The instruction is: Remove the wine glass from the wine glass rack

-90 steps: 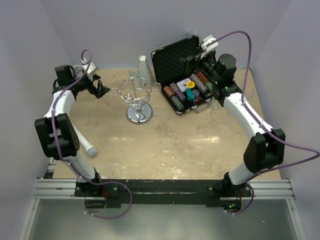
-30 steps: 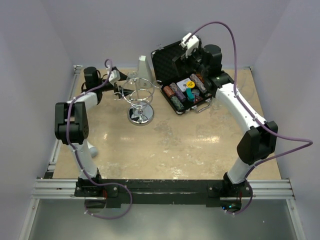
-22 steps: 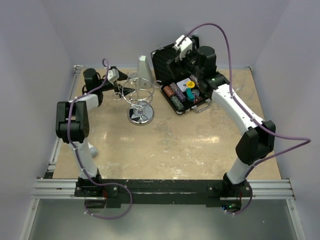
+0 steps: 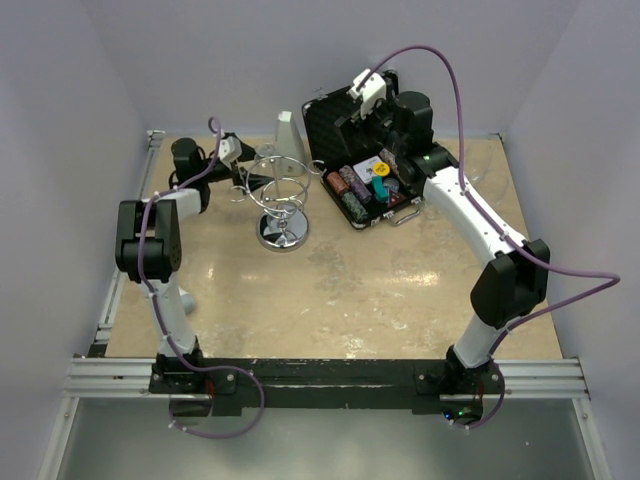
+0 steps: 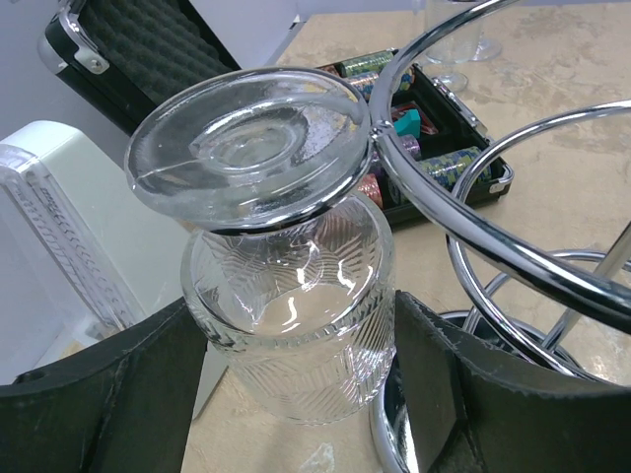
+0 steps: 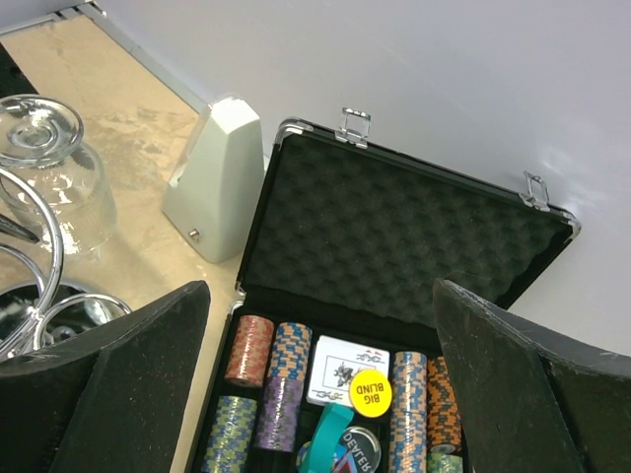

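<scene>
Clear ribbed wine glass (image 5: 286,325) hangs foot-up on a loop of shiny chrome wire wine glass rack (image 5: 513,246), bowl betw. L gripper (image 5: 296,301) jaws; can't tell if gripped. R gripper (image 6: 320,291) spread wide, empty, over black poker-chip case (image 6: 394,227).

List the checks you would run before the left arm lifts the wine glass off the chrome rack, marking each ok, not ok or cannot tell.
1. Left jaws sit either side of the wine glass bowl: ok.
2. Jaws clamped firmly on it: cannot tell.
3. Glass hangs foot-up on a loop of the rack: ok.
4. Right jaws open, near the chip case, apart from the rack: ok.
5. Room between the glass and the white box behind it: cannot tell.
</scene>
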